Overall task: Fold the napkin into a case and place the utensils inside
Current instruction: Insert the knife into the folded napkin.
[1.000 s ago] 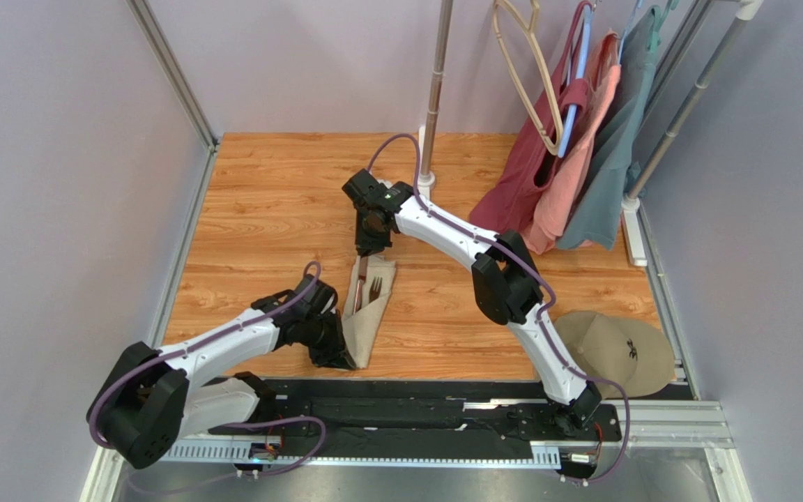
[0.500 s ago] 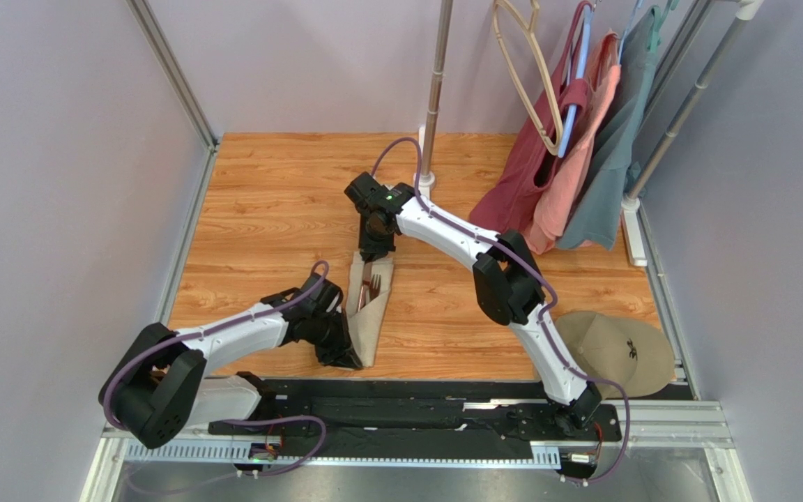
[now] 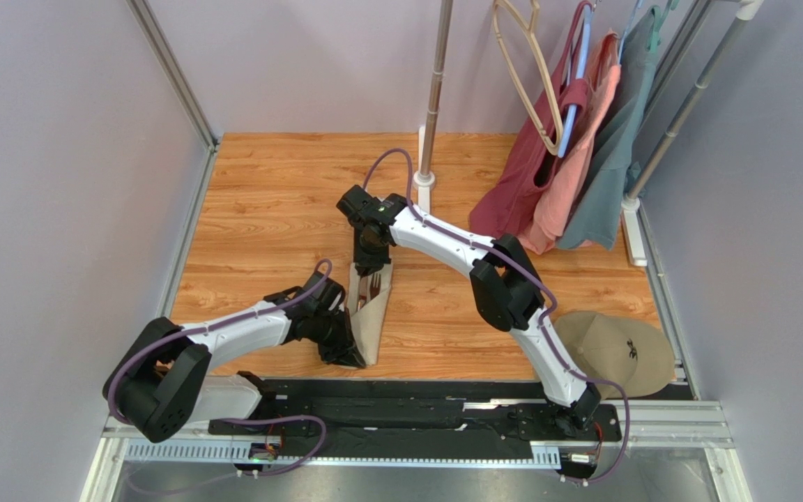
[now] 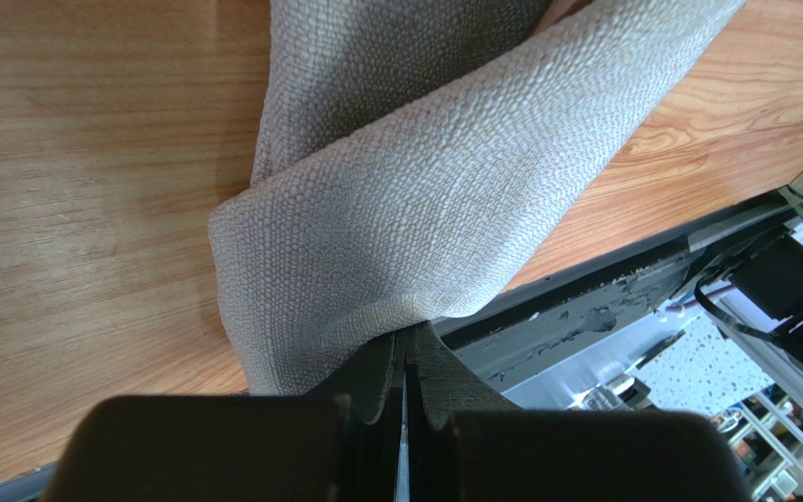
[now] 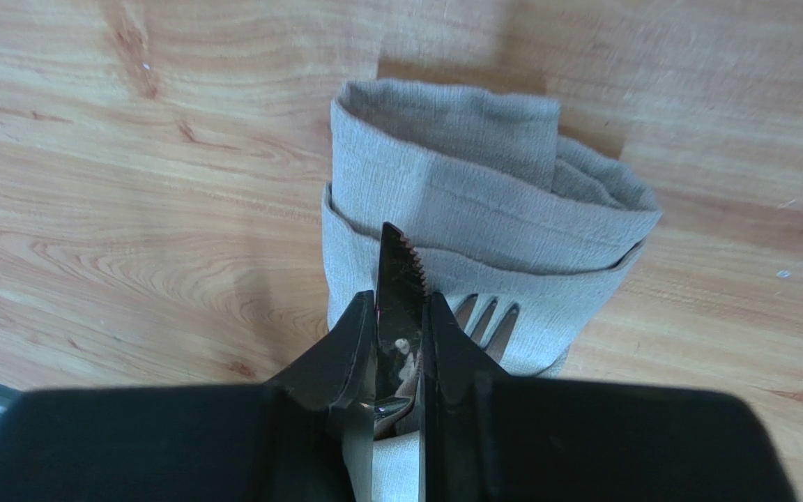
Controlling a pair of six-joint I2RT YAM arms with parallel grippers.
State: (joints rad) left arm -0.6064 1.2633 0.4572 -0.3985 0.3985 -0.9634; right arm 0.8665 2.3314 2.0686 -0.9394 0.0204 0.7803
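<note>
Two arms: you have both on the case (image 3: 371,311), which lies mid-counter, running far to near.
Left jaws: clamped shut on a fold of cloth at the case's near end, by the near edge of the counter (image 3: 270,199).
Right jaws: pinched on the knife (image 5: 399,277), its serrated tip aimed at the case's folded band.
Fork (image 5: 486,314): tines show just right of the knife, lying on the cloth at the far end.
Change: within the last second your right wrist has come nearer over the far end, your left arm has swung right, and the cloth has narrowed.
Meaning: folding looks done; you seem to be loading the knife.
Surface: smooth wood grain, so the cloth may slide.
Room: lilac walls, metal posts, garments (image 3: 563,178) hanging far right, tan cap (image 3: 615,350) near right.
</note>
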